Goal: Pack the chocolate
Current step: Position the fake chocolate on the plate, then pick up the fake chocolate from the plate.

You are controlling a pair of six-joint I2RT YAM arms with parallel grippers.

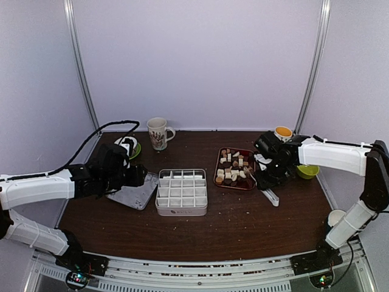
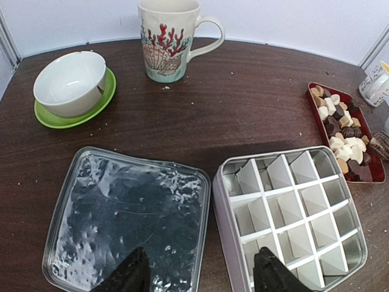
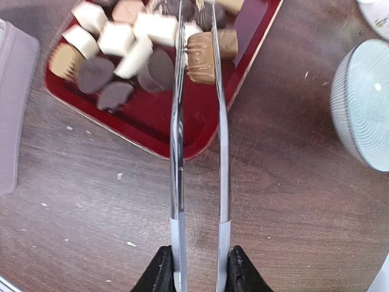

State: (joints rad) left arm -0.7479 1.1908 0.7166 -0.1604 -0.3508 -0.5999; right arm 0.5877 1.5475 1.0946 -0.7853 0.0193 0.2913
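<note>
Left fingers (image 2: 130, 275) are spread apart with nothing between them, hanging low over the desk (image 1: 243, 213), right above the spot where a grey lid (image 2: 127, 219) lies flat next to a white divided box (image 2: 292, 213). Lid and box sit just beside each other. Further back on that side there's a white bowl (image 2: 70, 82) on a green saucer (image 2: 104, 100), and a mug (image 2: 167, 39) with a red coral print standing upright near it.

Moving right, the chocolate (image 2: 340, 131) is piled in a red tray (image 3: 152, 128) just past the box: a mix of dark, tan and white pieces.

Right fingers (image 3: 161, 274) are clamped on a pair of tongs (image 3: 177, 152), squeezing the two arms in. The tong tips reach into the tray with a tan piece (image 3: 203, 58) between them. A pale ribbed bowl (image 3: 364, 103) sits just right of the tray.
</note>
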